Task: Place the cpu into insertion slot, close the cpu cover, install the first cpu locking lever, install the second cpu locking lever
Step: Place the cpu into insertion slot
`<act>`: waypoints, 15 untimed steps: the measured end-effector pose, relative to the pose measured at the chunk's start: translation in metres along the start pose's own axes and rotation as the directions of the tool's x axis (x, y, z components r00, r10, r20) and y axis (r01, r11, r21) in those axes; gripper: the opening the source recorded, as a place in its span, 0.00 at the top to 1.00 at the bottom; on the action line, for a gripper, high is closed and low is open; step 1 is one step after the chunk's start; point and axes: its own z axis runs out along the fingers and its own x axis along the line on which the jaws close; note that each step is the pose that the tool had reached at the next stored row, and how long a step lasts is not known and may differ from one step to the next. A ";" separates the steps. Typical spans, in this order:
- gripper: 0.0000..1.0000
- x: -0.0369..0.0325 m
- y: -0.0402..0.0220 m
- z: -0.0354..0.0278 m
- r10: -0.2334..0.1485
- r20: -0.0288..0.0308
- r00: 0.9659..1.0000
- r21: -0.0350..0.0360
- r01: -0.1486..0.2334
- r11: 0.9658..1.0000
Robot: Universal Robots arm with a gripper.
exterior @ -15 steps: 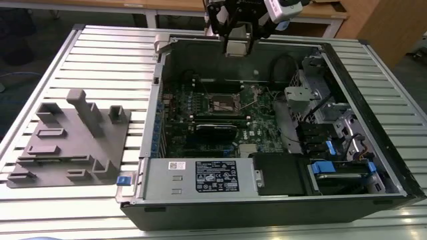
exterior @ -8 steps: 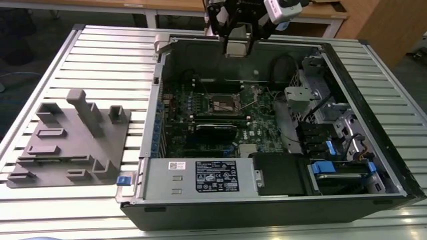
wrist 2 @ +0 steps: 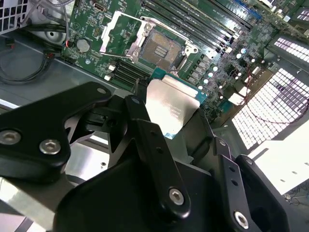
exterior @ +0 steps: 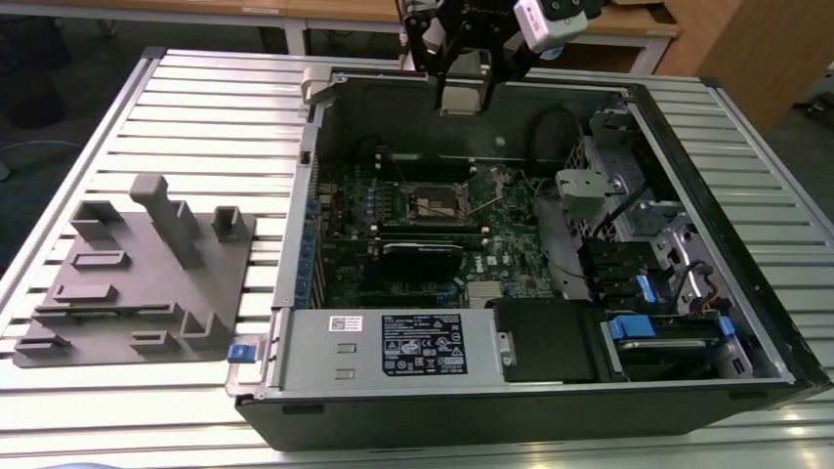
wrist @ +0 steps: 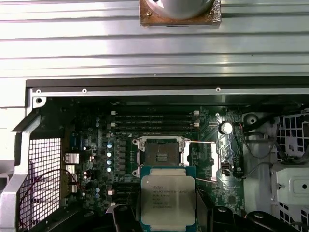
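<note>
My gripper (exterior: 463, 90) hangs over the board in the open computer case (exterior: 729, 362). It is shut on the cpu (exterior: 463, 99), a flat silver-grey square chip gripped by its edges between black fingers (wrist 2: 140, 121). In both wrist views the cpu (wrist: 167, 200) (wrist 2: 173, 107) floats above the green board, short of the insertion slot (wrist: 159, 157) (wrist 2: 161, 48). The slot (exterior: 437, 200) is a bare black square with a silvery rim. The thin cpu cover (wrist: 205, 162) (wrist 2: 118, 31) stands swung open beside the slot.
A grey power supply box with a black label (exterior: 391, 347) fills the case's near end. Drive bays with blue tabs (exterior: 639, 327) and cables line the exterior view's right. A grey fixture plate (exterior: 131, 274) lies on the slatted metal table (exterior: 195, 107). Memory slots (wrist: 154, 121) run beside the socket.
</note>
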 end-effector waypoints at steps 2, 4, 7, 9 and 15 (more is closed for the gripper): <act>0.46 0.0000 0.0000 0.0001 0.000 0.000 1.000 0.000 0.000 1.000; 0.46 0.0000 0.0000 0.0001 0.000 0.000 1.000 0.000 0.000 1.000; 0.46 -0.0001 -0.0002 0.0021 0.000 0.000 1.000 0.000 0.000 1.000; 0.46 -0.0001 -0.0003 0.0042 0.000 0.000 1.000 0.000 0.000 1.000; 0.46 -0.0002 -0.0007 0.0081 0.000 0.000 1.000 0.000 0.000 1.000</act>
